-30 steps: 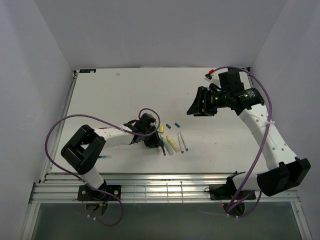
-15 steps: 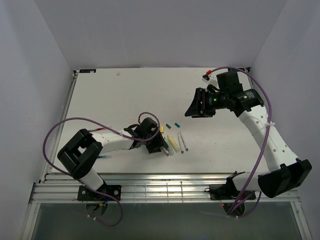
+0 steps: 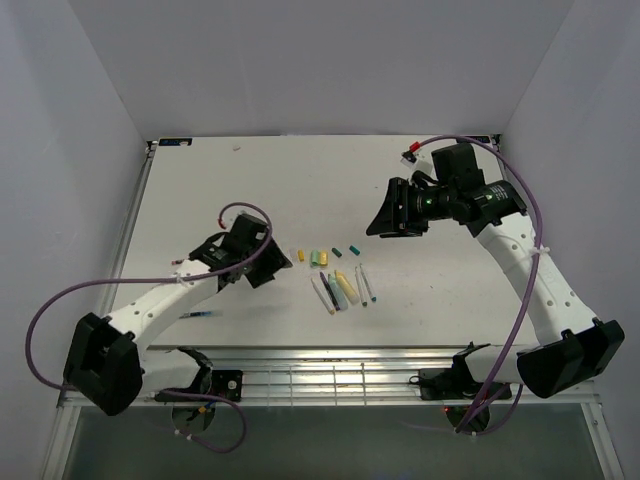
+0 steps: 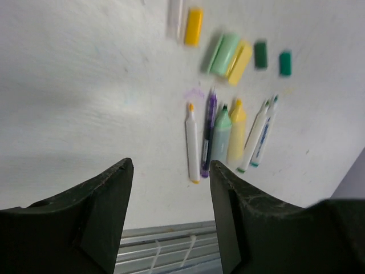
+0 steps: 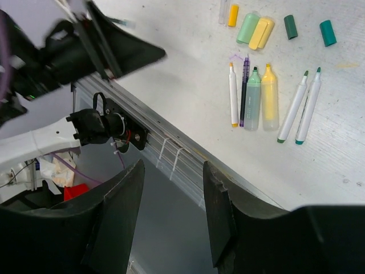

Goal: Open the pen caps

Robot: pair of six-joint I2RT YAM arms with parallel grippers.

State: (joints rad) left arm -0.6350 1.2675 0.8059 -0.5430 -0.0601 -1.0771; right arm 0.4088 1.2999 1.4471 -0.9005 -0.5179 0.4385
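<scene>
Top view. Pen caps [image 3: 318, 258] lie loose in a short row just past the tip end of the yellow highlighter [image 3: 346, 287]. None sits on a pen. Left gripper [image 3: 266, 268] is level with that row, off the highlighter's left-arm side and near the row's end. Right gripper [image 3: 384, 216] hangs farther past the tip end, toward the right-arm side and well apart from the row. Left arm is the nearer one.

Left wrist view. Jaws stand apart, with nothing between the fingers [image 4: 108, 200]. Past the highlighter's tip the row reads: small yellow cap [image 4: 194, 25], pale green cap [image 4: 221, 53] touching a larger yellow cap [image 4: 239, 61], dark green cap [image 4: 260, 54], teal cap [image 4: 285, 63]. Their long axes run roughly along the highlighter, slightly tilted. A clear tube [image 4: 175, 17] lies just beside the small yellow cap; cannot tell what it is.

Right wrist view. Jaws likewise apart and empty. The thin pens [image 5: 299, 108] beside the highlighter show bare tips. The purple pen [image 5: 245, 91] is too fine to tell. Judgement: the caps look already off, so little remains to pull.
</scene>
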